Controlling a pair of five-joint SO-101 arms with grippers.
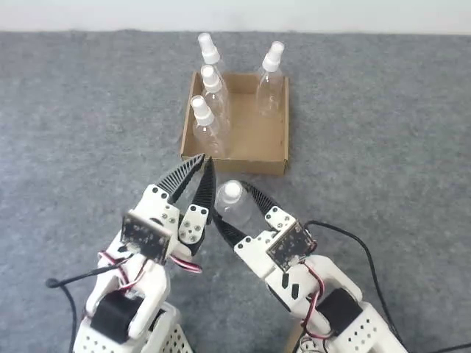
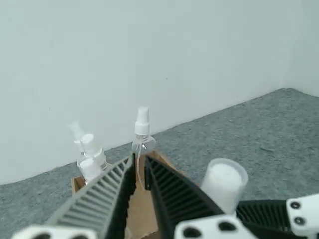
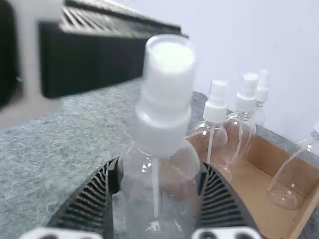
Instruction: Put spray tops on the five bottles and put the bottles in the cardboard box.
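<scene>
Left hand (image 1: 204,159), right hand (image 1: 230,204): black ribbed fingers (image 1: 180,176); white plastic bodies (image 1: 257,254); red, black cables (image 1: 346,239).

Clear bottles (image 1: 210,136) have white spray tops (image 1: 200,109); the cardboard box (image 1: 254,140) is brown.

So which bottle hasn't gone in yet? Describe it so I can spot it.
Find the cardboard box on the grey carpet. Just outside its front wall, a clear bottle with a white spray top stands in the right gripper. The four other bottles stand inside the box; this one alone is outside and gripped.
</scene>
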